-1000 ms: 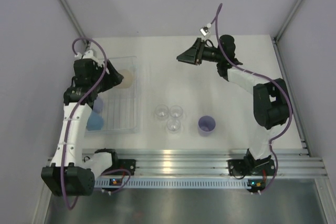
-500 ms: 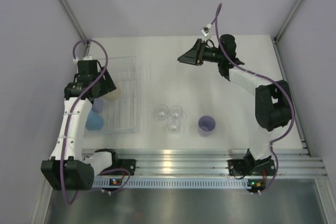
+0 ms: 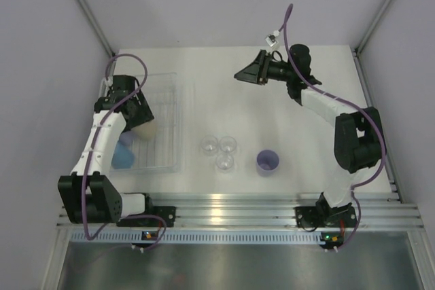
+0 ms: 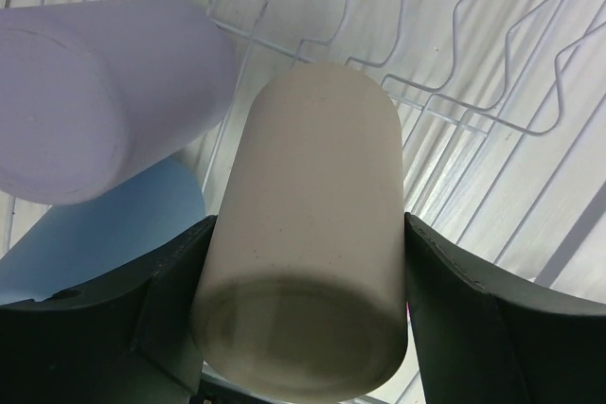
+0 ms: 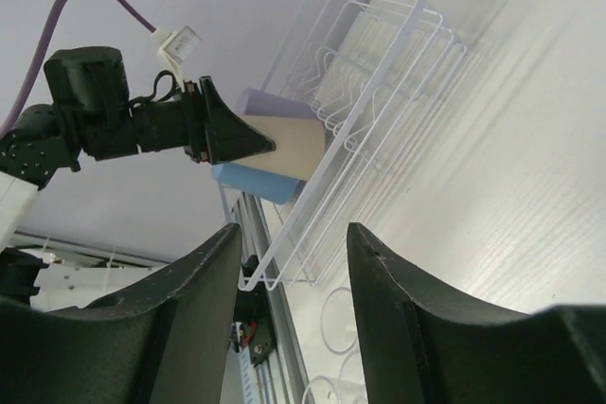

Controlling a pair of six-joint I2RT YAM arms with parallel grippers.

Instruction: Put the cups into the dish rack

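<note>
My left gripper [image 3: 141, 125] is shut on a beige cup [image 3: 146, 130], holding it on its side low over the dish rack [image 3: 174, 100]. In the left wrist view the beige cup [image 4: 312, 224] fills the space between both fingers. A lavender cup [image 4: 95, 92] and a blue cup [image 4: 114, 229] lie beside it in the wire dish rack [image 4: 454, 63]. The blue cup [image 3: 124, 158] rests at the rack's near left. Three clear cups [image 3: 219, 151] and another lavender cup [image 3: 267, 161] stand on the table. My right gripper [image 3: 242, 74] hangs open and empty, high over the far middle.
The right wrist view looks across the table at the dish rack [image 5: 365, 82], the left gripper [image 5: 232, 139] and the beige cup [image 5: 294, 146]. An aluminium rail [image 3: 231, 208] runs along the near edge. Grey walls enclose the table on three sides.
My left gripper has carried the beige cup from the rack's far end toward the near left, beside the blue and lavender cups. The right arm has drifted slightly right.
</note>
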